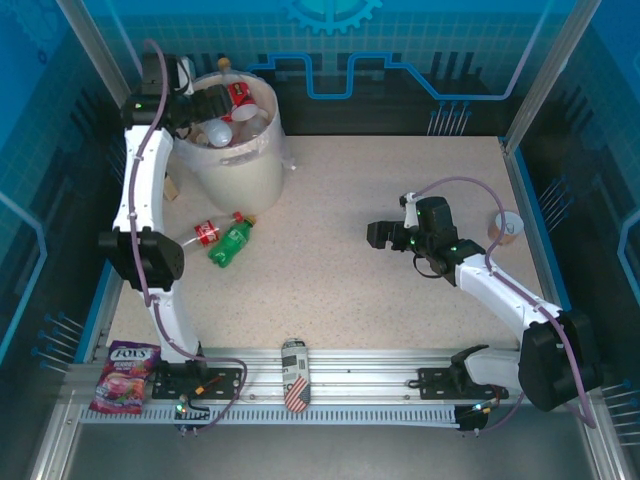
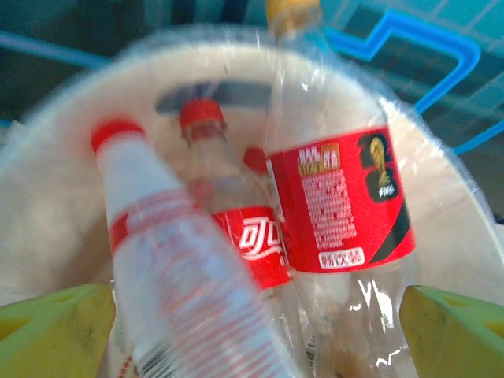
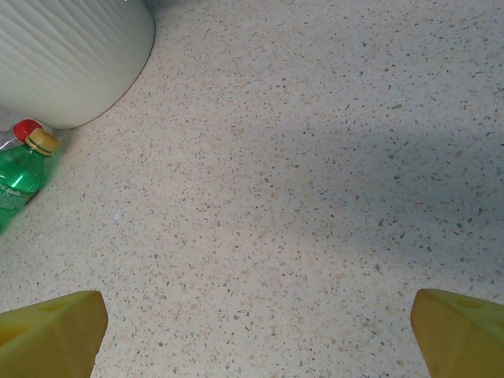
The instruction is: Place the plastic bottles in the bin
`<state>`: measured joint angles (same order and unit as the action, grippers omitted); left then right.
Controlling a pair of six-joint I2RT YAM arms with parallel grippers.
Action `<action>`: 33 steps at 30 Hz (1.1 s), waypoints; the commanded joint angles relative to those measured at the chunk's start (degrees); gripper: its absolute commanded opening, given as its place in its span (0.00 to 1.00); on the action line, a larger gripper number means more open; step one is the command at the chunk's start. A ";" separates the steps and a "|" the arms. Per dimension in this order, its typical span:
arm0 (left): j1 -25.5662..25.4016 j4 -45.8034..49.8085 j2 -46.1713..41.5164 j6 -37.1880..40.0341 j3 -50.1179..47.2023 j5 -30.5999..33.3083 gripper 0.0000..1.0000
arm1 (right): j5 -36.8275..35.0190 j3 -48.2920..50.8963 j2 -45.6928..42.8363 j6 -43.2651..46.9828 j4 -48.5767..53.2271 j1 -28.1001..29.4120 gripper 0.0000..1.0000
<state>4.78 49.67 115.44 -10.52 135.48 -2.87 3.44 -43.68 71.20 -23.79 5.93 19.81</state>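
The left tool (image 1: 205, 105) hangs wide open and empty; right beneath it the bin (image 1: 245, 175) is crowded with upright bottles (image 2: 339, 197), so another drop could bounce out.

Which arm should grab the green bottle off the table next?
Probably left. The green bottle lies on the left side beside the bin, below the left end effector, which hangs open over the bin. The right end effector, also open, sits mid-table, farther off.
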 commanded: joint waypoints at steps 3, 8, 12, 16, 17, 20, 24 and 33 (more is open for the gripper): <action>0.67 3.37 -1.51 4.21 3.17 5.53 0.94 | 0.71 -0.73 0.85 -0.24 -0.92 -0.58 1.00; -0.03 3.50 -1.88 3.85 1.64 3.84 0.82 | 1.29 -0.97 1.61 -0.70 -1.60 -0.50 1.00; -1.75 3.22 -2.56 3.62 -3.55 2.01 0.73 | 1.62 -1.32 2.14 -0.98 -1.93 -0.30 1.00; -2.44 -1.11 -5.73 2.21 -13.74 2.16 0.60 | 1.30 -1.23 2.02 -0.91 -1.90 -0.21 1.00; -2.48 -2.49 -6.60 1.54 -16.36 1.99 0.56 | 1.23 -1.15 1.97 -0.79 -1.81 -0.22 1.00; -2.40 -4.62 -7.59 0.60 -20.29 1.62 0.55 | 1.13 -1.00 1.91 -0.65 -1.76 -0.21 1.00; -2.38 -4.49 -7.38 0.33 -19.43 1.53 0.56 | 1.13 -0.86 1.67 -0.79 -1.71 -0.22 1.00; -2.05 -0.02 -6.67 1.56 -8.09 2.40 0.67 | 1.04 -0.53 1.57 -0.95 -1.99 -0.22 1.00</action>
<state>2.24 47.37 109.93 -9.06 123.24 -0.86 4.08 -43.70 72.93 -24.21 5.06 19.81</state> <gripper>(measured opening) 0.659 0.996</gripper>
